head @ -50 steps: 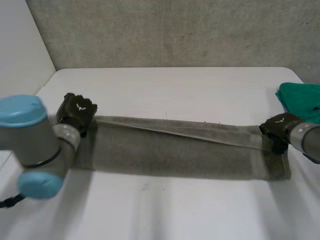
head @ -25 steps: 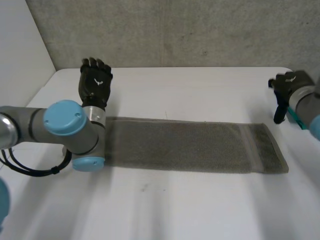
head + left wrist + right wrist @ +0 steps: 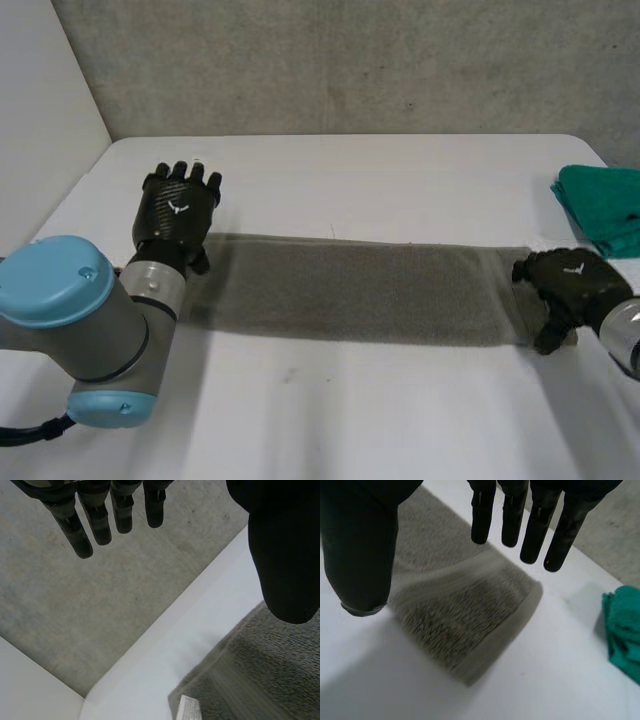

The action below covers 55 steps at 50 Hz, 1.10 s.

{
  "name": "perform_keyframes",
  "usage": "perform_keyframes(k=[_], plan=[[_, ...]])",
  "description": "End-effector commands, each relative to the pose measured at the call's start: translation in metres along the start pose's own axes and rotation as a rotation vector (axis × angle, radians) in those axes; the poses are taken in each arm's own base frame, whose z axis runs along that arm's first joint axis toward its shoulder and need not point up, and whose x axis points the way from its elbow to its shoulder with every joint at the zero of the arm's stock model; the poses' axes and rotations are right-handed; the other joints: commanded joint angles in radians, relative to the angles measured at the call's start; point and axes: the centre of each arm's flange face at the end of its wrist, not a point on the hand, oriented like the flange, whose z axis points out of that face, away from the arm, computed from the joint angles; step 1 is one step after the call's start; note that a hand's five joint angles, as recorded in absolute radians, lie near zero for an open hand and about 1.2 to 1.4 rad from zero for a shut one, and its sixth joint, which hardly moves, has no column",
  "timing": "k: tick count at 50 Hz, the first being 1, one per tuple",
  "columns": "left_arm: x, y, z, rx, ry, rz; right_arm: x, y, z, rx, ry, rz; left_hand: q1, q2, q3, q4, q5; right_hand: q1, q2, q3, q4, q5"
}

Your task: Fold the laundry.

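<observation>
Towel [image 3: 360, 290] on table [image 3: 400, 180] — cloth [image 3: 600, 205] right

one grey towel [image 3: 360, 290], one green cloth [image 3: 600, 205]

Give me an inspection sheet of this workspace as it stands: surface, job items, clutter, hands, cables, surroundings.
Surface: white table, bearing two cloths.
Job's things: grey towel, a long flat strip lying across the table; green cloth, bunched at the table's right edge, apart from the towel.
Clutter: nothing seen.
Hands: left hand open with straight fingers, at the towel's left end, holding nothing; right hand open with straight fingers, over the towel's right end, holding nothing.
Cables: nothing seen on the table.
Surroundings: grey concrete wall behind the table.
</observation>
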Motion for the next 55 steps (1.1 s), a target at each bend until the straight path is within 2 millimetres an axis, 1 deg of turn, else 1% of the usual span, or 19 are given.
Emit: perform_keyframes(k=[1, 5, 9, 10, 11, 12, 16, 20, 22, 25, 28, 31, 35, 36, 39, 40, 44, 50, 55], plan=[[-0.001, 0.003, 0.003, -0.019, 0.002, -0.006, -0.006, 0.025, 0.021, -0.009, 0.003, -0.006, -0.017, -0.03, -0.036, -0.028, -0.046, 0.297, 0.25, 0.242, 0.243, 0.248], [-0.001, 0.003, 0.002, -0.02, 0.003, -0.006, -0.009, 0.033, 0.027, -0.034, -0.014, -0.025, -0.017, -0.03, -0.036, -0.028, -0.046, 0.347, 0.3, 0.292, 0.292, 0.298], [-0.001, 0.004, 0.002, -0.022, 0.004, -0.005, -0.006, 0.037, 0.032, -0.039, 0.0, -0.065, -0.017, -0.03, -0.036, -0.028, -0.046, 0.737, 0.689, 0.681, 0.682, 0.688], [-0.001, 0.004, 0.002, -0.022, 0.004, -0.005, -0.003, 0.037, 0.034, -0.032, 0.018, -0.078, -0.017, -0.03, -0.036, -0.028, -0.046, 0.967, 0.92, 0.912, 0.913, 0.919], [0.0, 0.003, 0.002, -0.021, 0.005, -0.005, -0.001, 0.036, 0.034, -0.027, 0.03, -0.083, -0.017, -0.03, -0.036, -0.028, -0.046, 1.053, 1.006, 0.998, 0.998, 1.004], [0.0, 0.003, 0.002, -0.021, 0.005, -0.005, 0.002, 0.036, 0.035, -0.024, 0.046, -0.085, -0.017, -0.03, -0.036, -0.028, -0.046, 1.054, 1.007, 0.998, 0.999, 1.005], [0.0, 0.004, 0.001, -0.023, 0.008, -0.007, 0.019, 0.039, 0.037, -0.031, 0.129, -0.085, -0.017, -0.03, -0.036, -0.028, -0.046, 1.054, 1.007, 0.998, 0.999, 1.005], [0.0, 0.002, 0.001, -0.022, 0.007, -0.008, 0.039, 0.027, 0.032, -0.003, 0.204, -0.098, -0.017, -0.03, -0.036, -0.028, -0.046, 1.054, 1.007, 0.998, 0.999, 1.005], [-0.001, 0.001, 0.001, -0.02, 0.004, -0.007, 0.055, 0.02, 0.025, 0.017, 0.254, -0.118, -0.014, -0.027, -0.033, -0.026, -0.043, 1.054, 1.007, 0.998, 0.999, 1.005], [-0.002, 0.0, 0.001, -0.017, 0.003, -0.009, 0.075, 0.024, 0.02, 0.007, 0.299, -0.125, -0.014, -0.027, -0.033, -0.026, -0.043, 1.054, 1.007, 0.998, 0.999, 1.005], [-0.002, 0.0, 0.001, -0.014, 0.001, -0.009, 0.085, 0.027, 0.019, 0.005, 0.303, -0.122, -0.014, -0.027, -0.033, -0.026, -0.043, 1.054, 1.007, 0.998, 0.999, 1.005], [-0.002, 0.001, 0.001, -0.018, 0.003, -0.009, 0.081, 0.027, 0.019, 0.011, 0.277, -0.127, -0.014, -0.027, -0.033, -0.026, -0.043, 0.994, 0.947, 0.938, 0.939, 0.945], [-0.001, 0.002, -0.001, -0.024, 0.005, -0.01, 0.078, 0.031, 0.021, 0.005, 0.256, -0.119, -0.014, -0.027, -0.033, -0.026, -0.043, 0.648, 0.601, 0.592, 0.593, 0.599], [0.0, 0.002, -0.001, -0.025, 0.007, -0.009, 0.076, 0.037, 0.024, -0.008, 0.243, -0.11, -0.014, -0.027, -0.033, -0.026, -0.043, 0.551, 0.504, 0.495, 0.496, 0.502], [0.0, 0.002, -0.001, -0.025, 0.007, -0.009, 0.072, 0.043, 0.029, -0.024, 0.22, -0.097, -0.014, -0.027, -0.033, -0.026, -0.043, 0.483, 0.435, 0.427, 0.428, 0.434], [0.0, 0.002, -0.001, -0.025, 0.007, -0.009, 0.072, 0.045, 0.03, -0.031, 0.22, -0.095, -0.014, -0.027, -0.033, -0.026, -0.043, 0.398, 0.351, 0.343, 0.343, 0.349], [-0.001, 0.002, 0.0, -0.024, 0.005, -0.01, 0.068, 0.047, 0.028, -0.043, 0.205, -0.084, -0.014, -0.027, -0.033, -0.026, -0.043, 0.262, 0.215, 0.207, 0.208, 0.214], [-0.001, 0.003, -0.001, -0.027, 0.006, -0.009, 0.054, 0.045, 0.027, -0.02, 0.135, -0.083, -0.014, -0.027, -0.033, -0.026, -0.043, 0.291, 0.244, 0.236, 0.237, 0.243], [0.0, 0.004, -0.001, -0.029, 0.009, -0.009, 0.05, 0.043, 0.028, 0.009, 0.086, -0.065, -0.014, -0.027, -0.033, -0.026, -0.043, 0.309, 0.262, 0.254, 0.255, 0.26]])
